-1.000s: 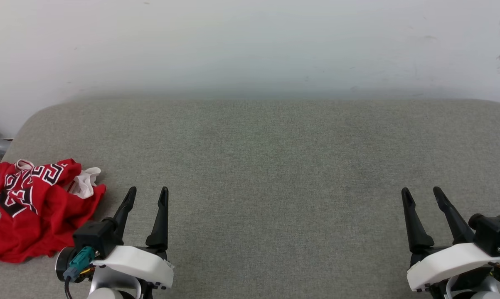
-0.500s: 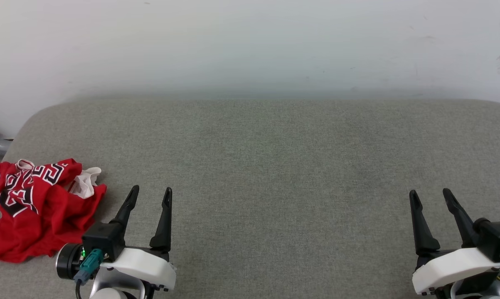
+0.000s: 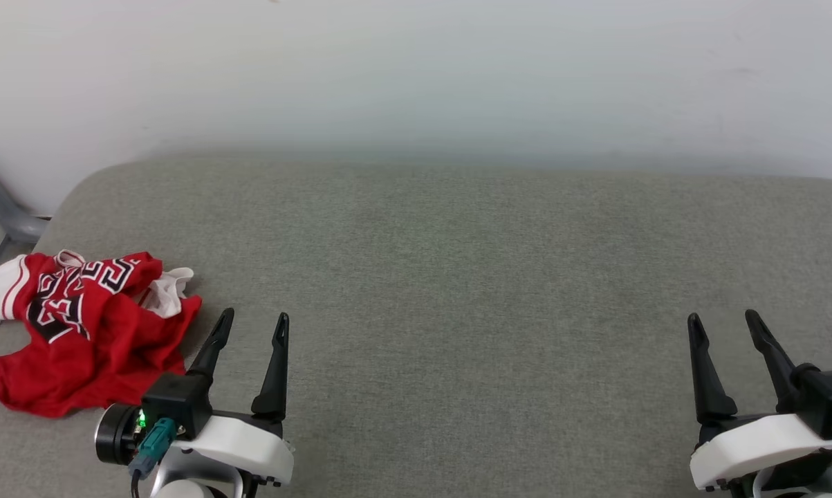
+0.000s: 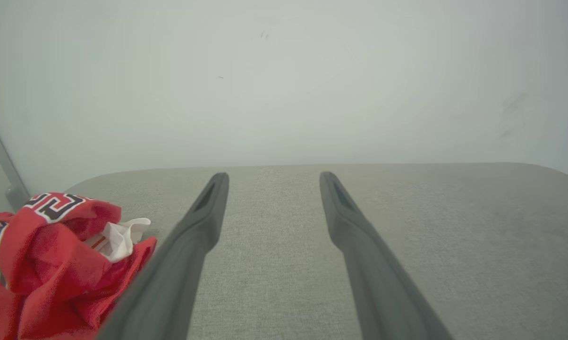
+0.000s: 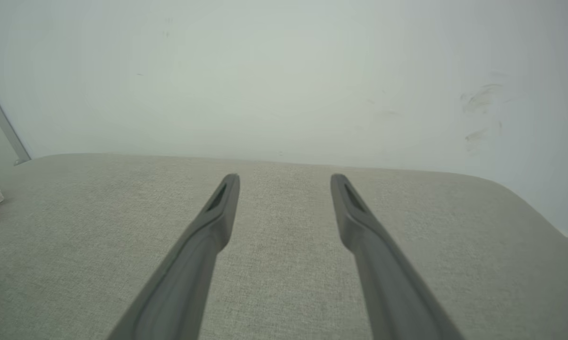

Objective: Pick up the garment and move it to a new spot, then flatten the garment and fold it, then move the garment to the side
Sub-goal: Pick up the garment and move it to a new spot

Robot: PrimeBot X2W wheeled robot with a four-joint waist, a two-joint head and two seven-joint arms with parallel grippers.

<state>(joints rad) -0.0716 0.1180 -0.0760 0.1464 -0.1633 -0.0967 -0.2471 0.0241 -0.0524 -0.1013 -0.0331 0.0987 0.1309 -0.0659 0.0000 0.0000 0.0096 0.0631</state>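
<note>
Over grey cushion (image 3: 457, 277) | left end effector (image 3: 256, 315) spread wide, empty, just beside garment (image 3: 97, 325) | right end effector (image 3: 723, 317) likewise spread and empty, but far from garment

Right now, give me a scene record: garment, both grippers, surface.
garment: red jersey shirt with white sleeves and black lettering, crumpled in a heap
location: far left of the grey fabric surface
left gripper: open, empty, beside the shirt's right edge
right gripper: open, empty, far right
backdrop: pale wall
stage: pick-up not yet begun
</note>
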